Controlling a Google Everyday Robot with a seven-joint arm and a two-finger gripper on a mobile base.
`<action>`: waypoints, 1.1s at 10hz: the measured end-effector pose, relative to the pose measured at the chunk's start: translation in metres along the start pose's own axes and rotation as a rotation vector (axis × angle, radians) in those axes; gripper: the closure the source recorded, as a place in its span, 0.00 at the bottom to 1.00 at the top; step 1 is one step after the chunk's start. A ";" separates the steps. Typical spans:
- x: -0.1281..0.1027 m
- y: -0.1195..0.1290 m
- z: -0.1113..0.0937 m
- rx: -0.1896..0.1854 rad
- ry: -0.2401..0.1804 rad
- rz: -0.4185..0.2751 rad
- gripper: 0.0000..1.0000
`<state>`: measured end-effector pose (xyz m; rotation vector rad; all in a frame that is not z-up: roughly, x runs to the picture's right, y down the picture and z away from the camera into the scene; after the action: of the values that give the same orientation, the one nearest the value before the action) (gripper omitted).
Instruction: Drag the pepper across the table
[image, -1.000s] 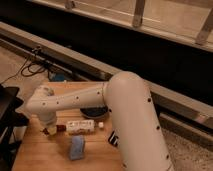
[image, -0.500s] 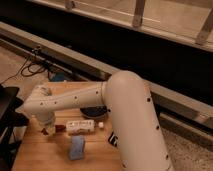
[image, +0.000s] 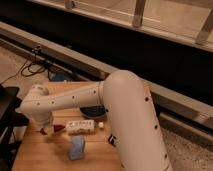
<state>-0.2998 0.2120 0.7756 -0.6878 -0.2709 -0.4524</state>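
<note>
Tool (image: 44, 129) hanging low over the left part of the light wooden plank counter (image: 95, 155), at the end of the white arm, right beside the small dark-red tapered pepper (image: 58, 128); impossible telling its grip. Pepper lying on the counter just left of the white labelled bottle (image: 81, 126) resting on its side, with the blue rectangular sponge (image: 77, 147) sitting nearer the front edge.

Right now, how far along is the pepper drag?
Done: the arm has reached down, and the gripper sits low at the left part of the table, right at the pepper. In hand: contact looks made or close, though I cannot confirm it. Left: the drag itself; the pepper lies just left of the white bottle, above the blue sponge.
</note>
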 end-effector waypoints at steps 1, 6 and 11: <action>0.004 0.004 -0.001 -0.010 0.007 0.029 0.99; 0.073 0.044 -0.020 -0.041 0.066 0.218 1.00; 0.123 0.064 -0.028 -0.098 0.110 0.379 1.00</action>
<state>-0.1590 0.1988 0.7668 -0.7876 -0.0112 -0.1408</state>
